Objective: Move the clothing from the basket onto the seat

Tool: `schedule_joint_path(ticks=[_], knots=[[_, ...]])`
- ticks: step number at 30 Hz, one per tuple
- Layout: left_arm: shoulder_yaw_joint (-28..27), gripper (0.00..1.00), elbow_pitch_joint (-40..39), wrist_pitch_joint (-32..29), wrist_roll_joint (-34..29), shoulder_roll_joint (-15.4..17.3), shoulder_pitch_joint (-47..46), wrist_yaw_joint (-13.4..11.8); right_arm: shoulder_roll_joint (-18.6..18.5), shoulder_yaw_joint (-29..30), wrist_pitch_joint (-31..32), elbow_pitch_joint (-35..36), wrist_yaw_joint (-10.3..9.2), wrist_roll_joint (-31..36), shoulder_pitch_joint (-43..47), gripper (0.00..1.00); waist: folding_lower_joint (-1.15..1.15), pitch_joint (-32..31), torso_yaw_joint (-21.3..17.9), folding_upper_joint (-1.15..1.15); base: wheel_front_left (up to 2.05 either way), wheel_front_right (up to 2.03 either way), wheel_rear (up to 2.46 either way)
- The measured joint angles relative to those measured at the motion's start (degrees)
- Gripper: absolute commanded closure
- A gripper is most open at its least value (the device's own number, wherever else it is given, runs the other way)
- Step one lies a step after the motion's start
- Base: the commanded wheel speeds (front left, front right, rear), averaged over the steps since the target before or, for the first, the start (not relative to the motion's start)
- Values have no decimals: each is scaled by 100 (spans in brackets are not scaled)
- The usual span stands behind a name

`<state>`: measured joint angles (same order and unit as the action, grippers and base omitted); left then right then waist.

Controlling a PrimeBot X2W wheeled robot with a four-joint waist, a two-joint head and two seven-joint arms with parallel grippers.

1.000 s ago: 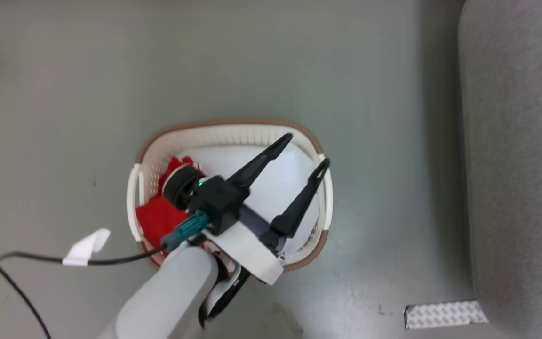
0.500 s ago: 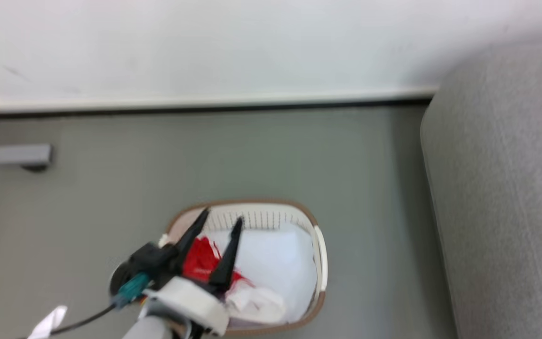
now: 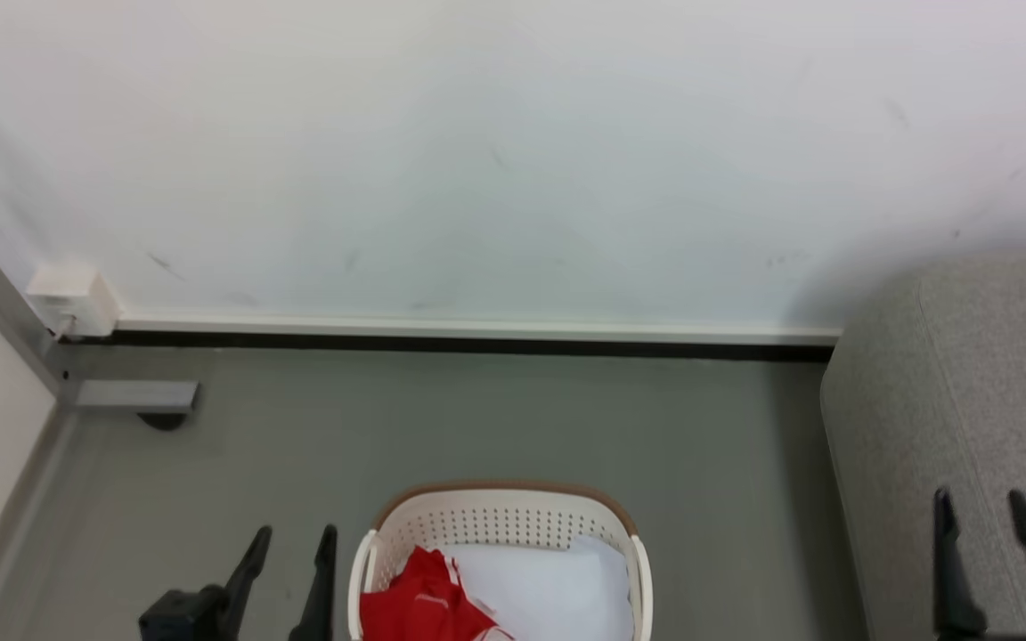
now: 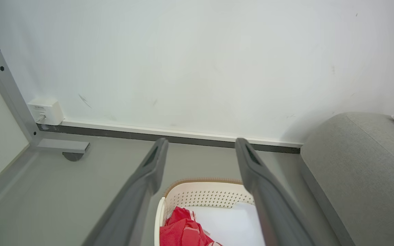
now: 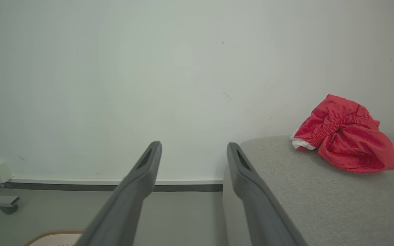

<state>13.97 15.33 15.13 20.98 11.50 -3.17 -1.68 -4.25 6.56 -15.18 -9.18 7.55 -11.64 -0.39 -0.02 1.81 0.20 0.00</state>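
Clothing (image 3: 419,605) crumpled, left side of basket (image 3: 495,525)

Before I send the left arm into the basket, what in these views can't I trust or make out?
- Basket, near half: cut off by the bottom edge in the head and left wrist views, so the amount of red clothing inside is unclear.
- Under the white liner sheet: hidden by the sheet itself.
- Red garment on the sofa: bunched in the right wrist view, cut by the right edge in the head view.
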Motion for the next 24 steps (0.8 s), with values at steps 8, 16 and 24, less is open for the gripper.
schedule_joint_path(ticks=[8,16,24], knots=[[-560,0,-3,0,-312,-276,387,286,119,-392,0,-79,0,147,510,0,1,-349,67,0,0,0,0],[-815,0,79,0,-580,-511,411,545,135,-523,0,-177,0,79,531,0,2,-394,-12,0,0,0,0],[-983,0,172,0,-738,-626,409,693,135,-560,0,-211,0,46,521,0,2,-397,-25,0,0,0,0]])
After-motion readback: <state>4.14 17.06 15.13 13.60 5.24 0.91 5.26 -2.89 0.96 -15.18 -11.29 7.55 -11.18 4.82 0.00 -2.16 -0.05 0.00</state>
